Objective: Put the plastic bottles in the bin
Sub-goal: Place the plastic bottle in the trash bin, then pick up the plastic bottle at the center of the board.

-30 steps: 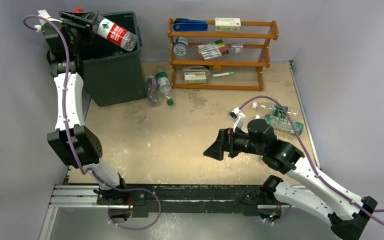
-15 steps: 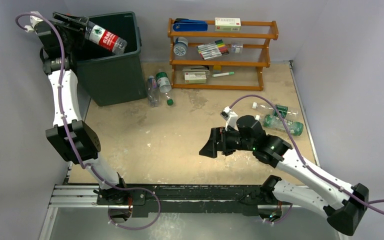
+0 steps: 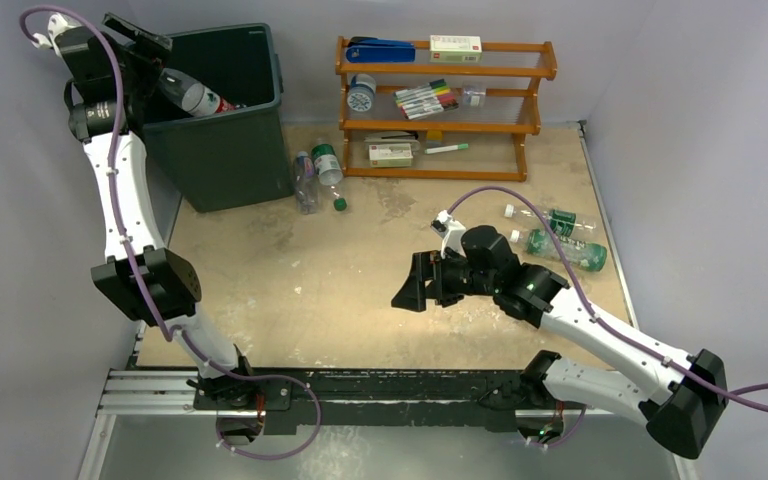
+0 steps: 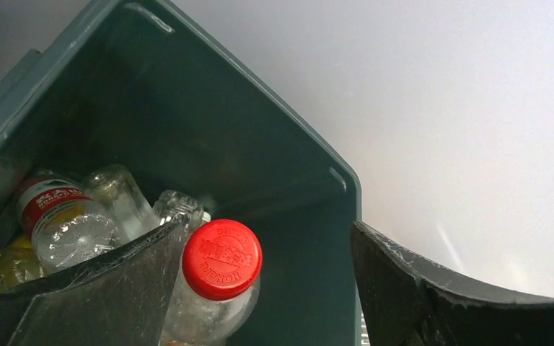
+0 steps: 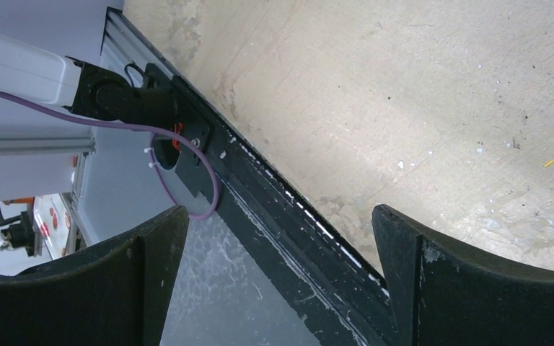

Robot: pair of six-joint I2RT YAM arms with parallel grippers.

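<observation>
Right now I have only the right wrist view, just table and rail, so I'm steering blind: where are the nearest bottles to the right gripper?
Observer: One bottle and another just beyond it lie to the right of the right gripper, which faces away from them, open.
Operator: Any more out?
Observer: Two, a clear one and a green-label one, lie between the bin and the rack.
Operator: Left arm done?
Observer: The left gripper hangs open over the bin; a red-capped bottle leans inside, beside one finger.

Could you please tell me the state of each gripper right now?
Left gripper: open, with the red-capped bottle sitting unclamped in the gap.
Right gripper: open, empty.
</observation>
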